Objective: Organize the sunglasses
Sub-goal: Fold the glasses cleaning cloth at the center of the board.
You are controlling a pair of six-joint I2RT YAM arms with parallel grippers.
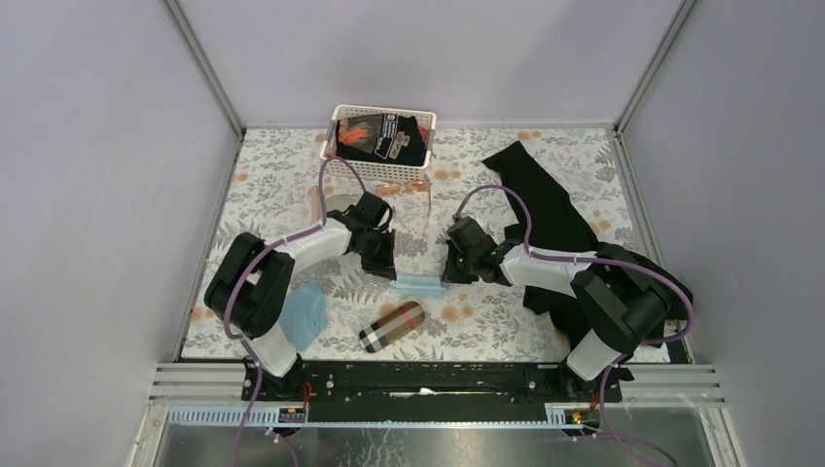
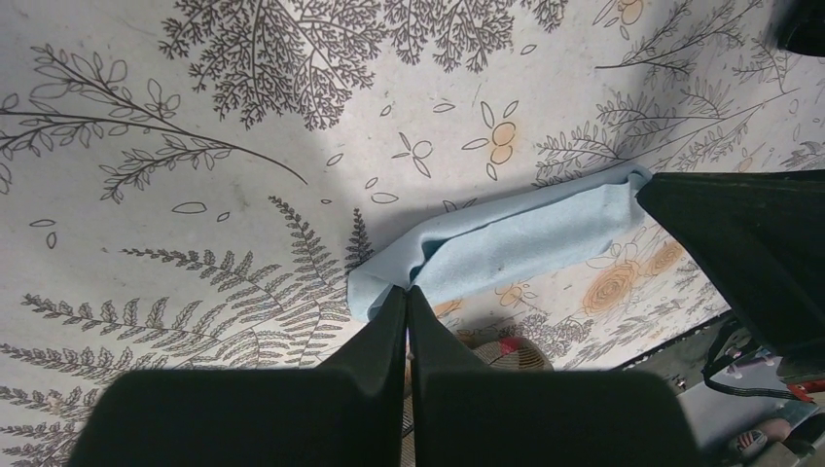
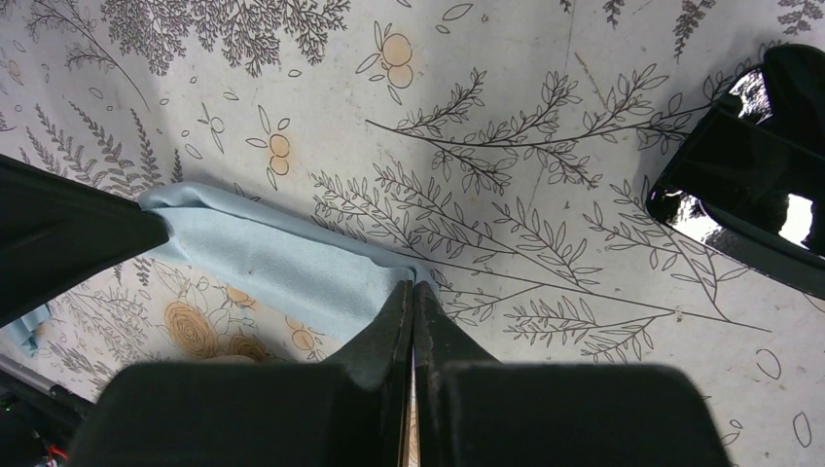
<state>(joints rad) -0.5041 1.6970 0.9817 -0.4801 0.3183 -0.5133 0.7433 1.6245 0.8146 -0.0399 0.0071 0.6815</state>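
Both arms are working on the light-blue cloth (image 1: 420, 285) rather than on the eyewear. The left gripper (image 2: 407, 290) is pinching 1 end of it with its jaws pressed together. The right gripper (image 3: 412, 285) is pinching the opposite end the same way, so the cloth is lying stretched between the 2 sets of fingertips on the floral table (image 1: 282, 185). This is looking like a preparatory step, straightening or folding the cloth, with the organizing itself not yet done. The wire-framed sunglasses (image 1: 399, 187) are lying beyond both grippers, on the side away from the arm bases, just in front of the white basket (image 1: 385, 108). I am not making out the black-framed pair with any certainty. The plaid case (image 1: 391, 326) is sitting behind the grippers, toward the bases. The next move is calling for both arms travelling together at a matched pace, keeping the pinches firm and the cloth from sagging or tearing free, and steering clear of the thin frames ahead.
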